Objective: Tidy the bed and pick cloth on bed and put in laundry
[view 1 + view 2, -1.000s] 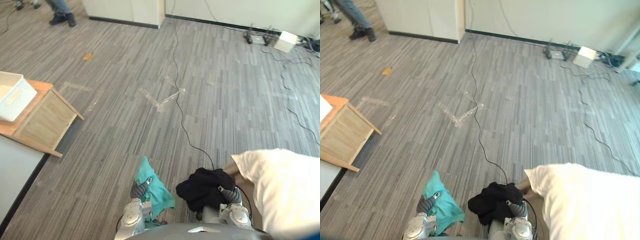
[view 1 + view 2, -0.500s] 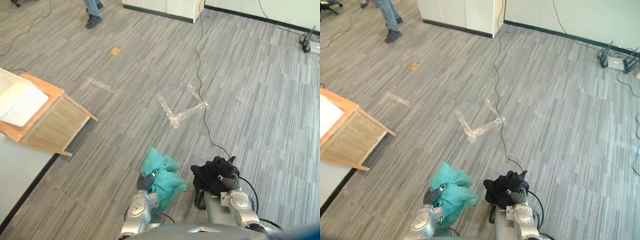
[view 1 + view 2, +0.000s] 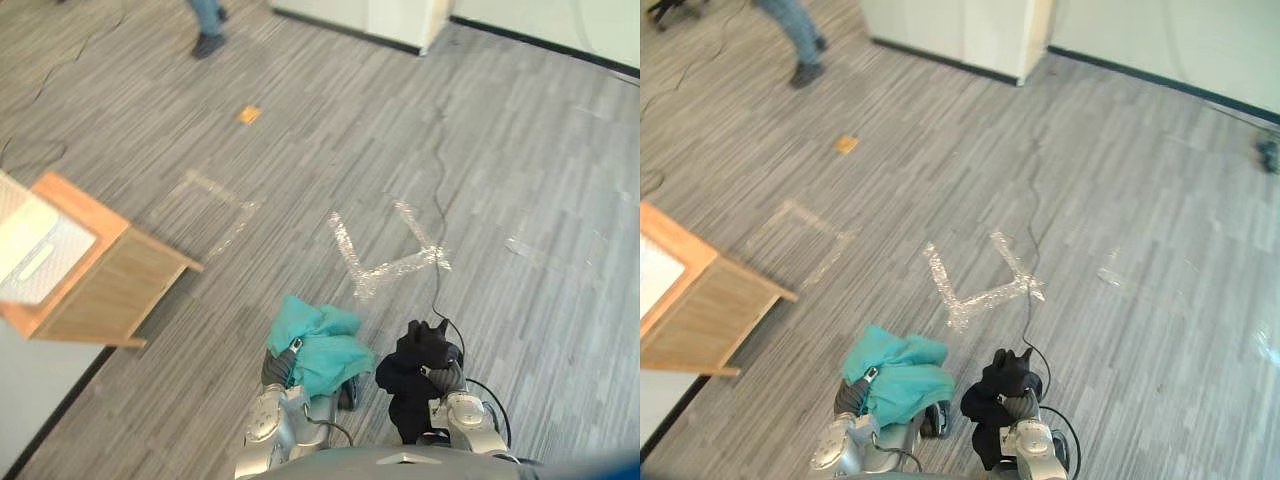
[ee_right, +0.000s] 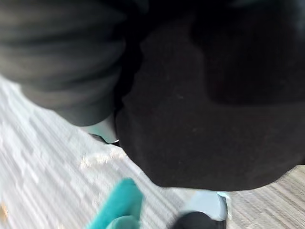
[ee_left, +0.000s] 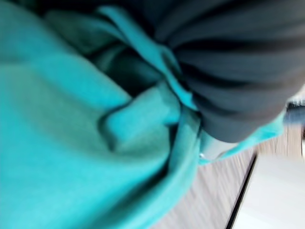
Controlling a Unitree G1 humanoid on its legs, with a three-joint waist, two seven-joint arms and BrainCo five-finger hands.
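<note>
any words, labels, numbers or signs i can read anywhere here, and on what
No readable text anywhere.
Teal cloth and black cloth: no print shows.
Tan patch on the floor: too small to tell whether it bears print.
Tape on the floor: plain strips, no lettering.

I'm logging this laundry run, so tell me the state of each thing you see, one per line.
Teal cloth: bunched, off the floor, at the left hand.
Black cloth: bunched, hanging at the right hand.
Basket: on the wooden stand, nothing showing inside.
Floor tape: stuck flat in a V.
</note>
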